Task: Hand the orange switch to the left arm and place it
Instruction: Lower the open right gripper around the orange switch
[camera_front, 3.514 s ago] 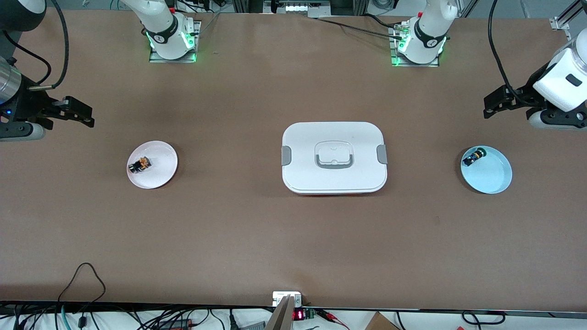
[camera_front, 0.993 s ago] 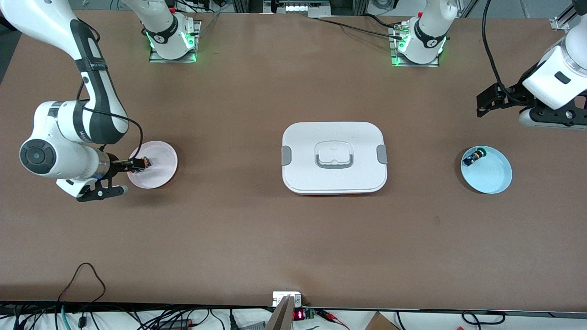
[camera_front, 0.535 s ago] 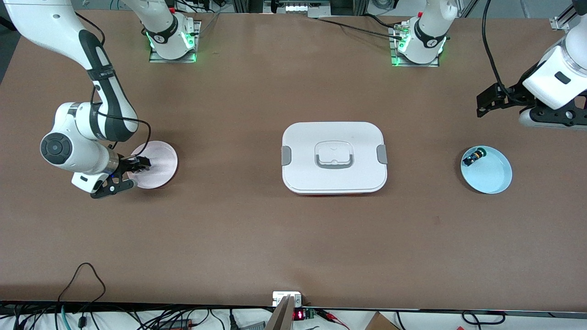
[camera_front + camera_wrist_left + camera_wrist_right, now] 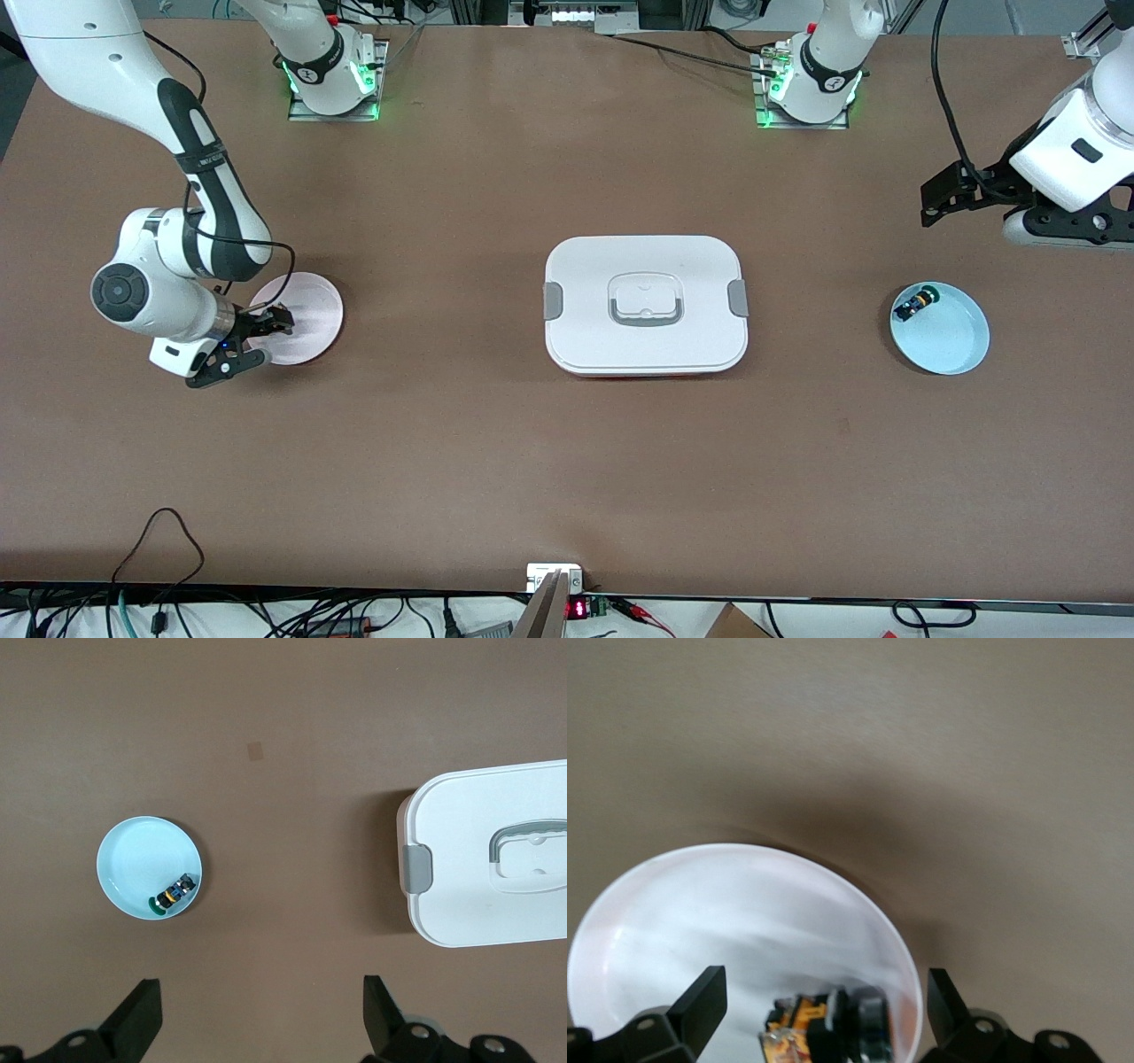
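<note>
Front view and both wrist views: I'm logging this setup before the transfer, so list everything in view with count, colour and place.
orange switch: one, black and orange with dark cap, on the pink plate, between the right gripper's fingers, not yet clamped.
pink plate: one, pale pink, toward the right arm's end of the table.
box: one, white with grey clips and handle, mid-table between the plates.
blue plate: one, light blue, toward the left arm's end.
green-tipped switch: one, black, on the blue plate's rim side.
table: one, brown.
right gripper: one, black, open, low over the pink plate.
left gripper: one, black, open, waiting above the table near the blue plate.
</note>
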Motion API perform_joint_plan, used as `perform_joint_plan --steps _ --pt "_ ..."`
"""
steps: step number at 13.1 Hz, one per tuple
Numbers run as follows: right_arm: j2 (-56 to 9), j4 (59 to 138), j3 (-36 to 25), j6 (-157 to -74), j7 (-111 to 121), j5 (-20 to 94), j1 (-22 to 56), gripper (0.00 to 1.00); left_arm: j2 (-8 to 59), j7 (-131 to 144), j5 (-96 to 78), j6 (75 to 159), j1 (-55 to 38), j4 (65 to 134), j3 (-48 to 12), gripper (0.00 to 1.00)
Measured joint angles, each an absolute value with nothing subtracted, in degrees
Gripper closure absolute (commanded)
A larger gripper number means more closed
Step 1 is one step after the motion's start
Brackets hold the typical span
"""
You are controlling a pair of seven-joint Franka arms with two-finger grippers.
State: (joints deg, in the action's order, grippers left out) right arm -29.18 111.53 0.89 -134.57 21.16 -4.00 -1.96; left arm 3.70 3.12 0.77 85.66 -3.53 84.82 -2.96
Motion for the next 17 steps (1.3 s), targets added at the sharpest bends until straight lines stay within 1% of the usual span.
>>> perform_joint_plan --steps 8,17 --pt "-29.47 112.00 1.19 -134.57 22.07 -4.00 -2.00 0.00 3.70 3.12 0.77 85.66 -3.53 84.82 -2.96 0.00" --pt "-29.44 114.22 1.19 -135.75 22.36 -4.00 -2.82 0.00 3.71 3.12 0.77 85.66 -3.53 84.82 -2.96 0.00"
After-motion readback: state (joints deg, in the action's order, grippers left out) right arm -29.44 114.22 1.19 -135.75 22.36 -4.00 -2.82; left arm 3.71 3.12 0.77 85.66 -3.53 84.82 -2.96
